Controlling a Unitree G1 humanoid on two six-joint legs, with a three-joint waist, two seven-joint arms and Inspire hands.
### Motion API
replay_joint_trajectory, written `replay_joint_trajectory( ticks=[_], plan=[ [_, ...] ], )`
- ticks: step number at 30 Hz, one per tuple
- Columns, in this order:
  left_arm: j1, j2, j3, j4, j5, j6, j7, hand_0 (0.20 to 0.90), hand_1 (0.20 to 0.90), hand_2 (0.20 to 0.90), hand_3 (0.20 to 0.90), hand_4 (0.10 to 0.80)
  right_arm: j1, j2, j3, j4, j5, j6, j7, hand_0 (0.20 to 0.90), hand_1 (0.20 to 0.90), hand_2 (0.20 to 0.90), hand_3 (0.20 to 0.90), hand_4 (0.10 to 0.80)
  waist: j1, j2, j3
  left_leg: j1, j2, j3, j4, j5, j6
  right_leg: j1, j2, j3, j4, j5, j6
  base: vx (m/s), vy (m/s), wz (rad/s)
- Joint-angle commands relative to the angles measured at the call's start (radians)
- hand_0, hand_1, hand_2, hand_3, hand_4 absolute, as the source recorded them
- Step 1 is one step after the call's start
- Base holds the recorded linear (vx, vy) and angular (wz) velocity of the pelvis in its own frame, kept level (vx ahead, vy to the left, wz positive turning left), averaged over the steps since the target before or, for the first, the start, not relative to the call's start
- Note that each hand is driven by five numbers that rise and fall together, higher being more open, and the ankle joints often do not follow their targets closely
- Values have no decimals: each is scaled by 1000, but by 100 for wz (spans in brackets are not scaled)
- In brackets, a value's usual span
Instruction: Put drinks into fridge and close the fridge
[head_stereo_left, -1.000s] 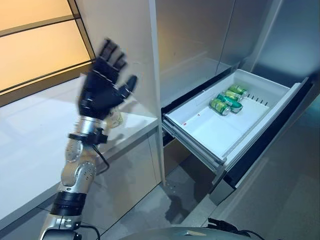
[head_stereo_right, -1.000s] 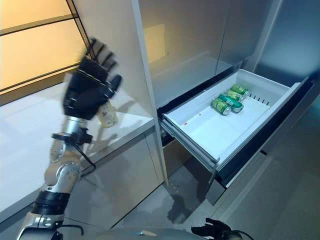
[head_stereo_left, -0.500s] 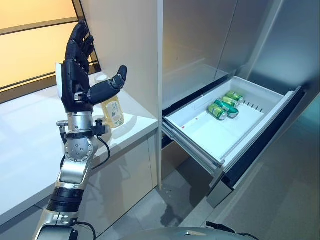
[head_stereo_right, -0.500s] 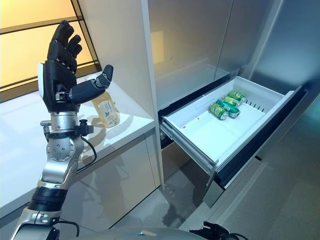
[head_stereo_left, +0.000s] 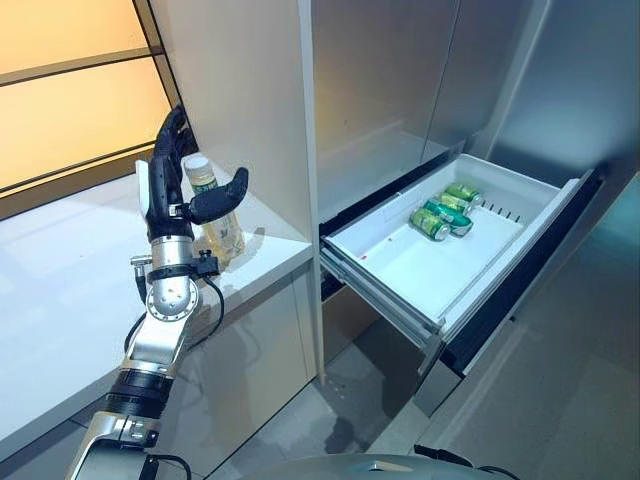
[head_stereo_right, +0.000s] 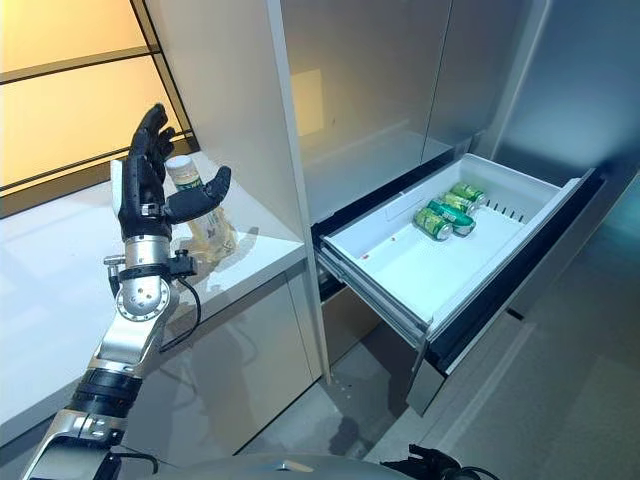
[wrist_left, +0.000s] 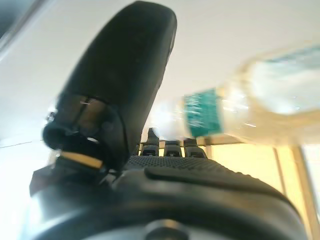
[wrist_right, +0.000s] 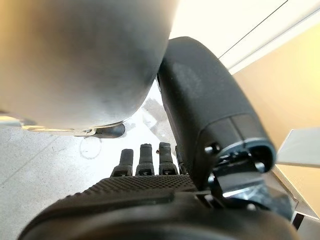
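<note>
A clear bottle of pale yellow drink with a white cap stands on the white counter, by the tall cabinet side. My left hand is open at the bottle, its fingers straight up on the bottle's far left side and its thumb reaching across the front. The left wrist view shows the bottle between thumb and fingers. The white fridge drawer is pulled out at the right, with green cans lying at its back. My right hand is open and empty, low over the floor.
A tall white cabinet panel stands between the counter and the fridge. The open drawer's dark front juts into the floor space at the right. Grey floor lies below the drawer.
My left hand has come down from in front of the bottle and turned edge-on beside it, so the bottle now sits between thumb and fingers. The view has shifted a little.
</note>
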Motion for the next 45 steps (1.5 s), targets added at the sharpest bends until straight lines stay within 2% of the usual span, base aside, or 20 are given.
replay_joint_trajectory(
  ticks=[1,23,34,35,36,37,45],
  plan=[
    [-145,67,26,-7,70,-79,50,900,900,900,900,800,-15,29,40,31,-28,-7,25,900,900,900,900,800,-6,-9,-14,33,-19,17,7,-123,23,-41,2,11,52,-6,49,0,0,0],
    [-129,30,-7,134,10,-19,23,900,900,900,900,800,-14,19,33,21,-46,10,31,900,900,900,900,800,-17,-6,-17,37,-19,27,7,-124,23,-41,4,22,55,-7,51,1,1,-1],
    [-129,31,-8,183,-7,-36,33,900,900,900,900,800,-12,16,32,19,-49,15,32,900,900,900,900,800,-20,-6,-16,39,-19,28,7,-124,23,-41,3,26,57,-7,53,1,0,-1],
    [-129,29,-5,183,-17,-43,31,853,853,853,845,745,-12,15,32,18,-48,15,32,900,900,900,900,800,-20,-6,-15,39,-19,29,7,-123,22,-41,3,26,57,-7,53,0,0,0],
    [-128,26,-3,182,-32,-57,30,491,491,491,422,322,-13,15,32,17,-48,16,32,900,900,900,900,800,-20,-6,-15,39,-19,28,7,-123,22,-41,3,26,56,-6,53,0,0,0],
    [-128,23,-1,178,-38,-58,28,300,300,300,200,100,-13,15,33,16,-47,17,32,900,900,900,900,800,-19,-6,-15,38,-19,28,7,-123,22,-42,3,26,57,-6,53,0,0,0],
    [-132,-6,12,148,-151,-89,-10,300,300,300,200,100,-14,16,38,11,-49,9,39,900,900,900,900,800,-18,-9,-12,39,-21,20,7,-123,24,-42,3,26,59,-7,52,0,0,0]
  ],
)
